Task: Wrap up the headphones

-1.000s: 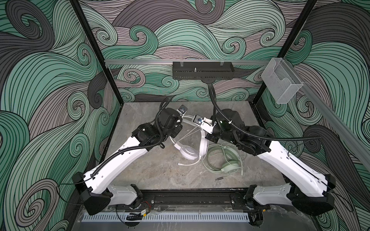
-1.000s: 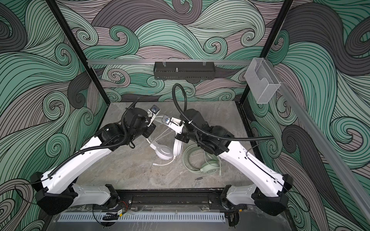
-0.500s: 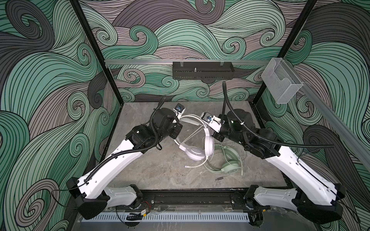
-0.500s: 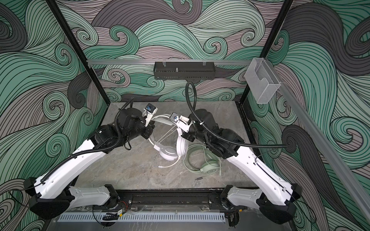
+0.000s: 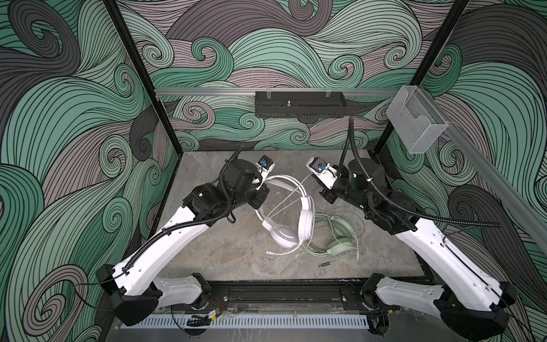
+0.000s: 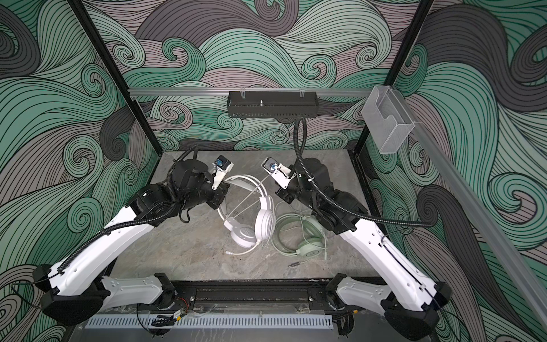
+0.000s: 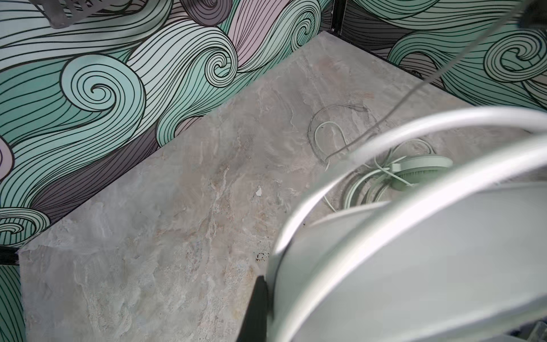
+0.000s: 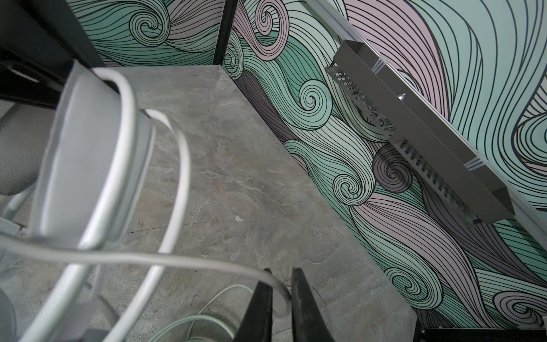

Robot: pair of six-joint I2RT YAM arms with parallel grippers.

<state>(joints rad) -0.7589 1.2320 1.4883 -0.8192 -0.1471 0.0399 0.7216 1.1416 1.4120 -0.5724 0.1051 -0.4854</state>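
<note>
Two headsets, one held up over the grey table (image 5: 225, 248), one on it: white headset (image 5: 305, 222) dead centre, headband (image 5: 284, 179) clamped in the left gripper (image 5: 262, 204) at its 10 o'clock, mint headset (image 5: 340, 247) flat at its 4 o'clock. Right gripper (image 8: 281, 284) at 2 o'clock, jaws a crack apart around the white cable (image 8: 177, 260), can't tell if pinching.

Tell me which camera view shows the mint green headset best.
Both top views: the mint green headset lies nearly whole in sight with its looped cable. The left wrist view shows only one earcup and some cable beyond the blurred white headset. The right wrist view catches just a bit of green cable.
</note>
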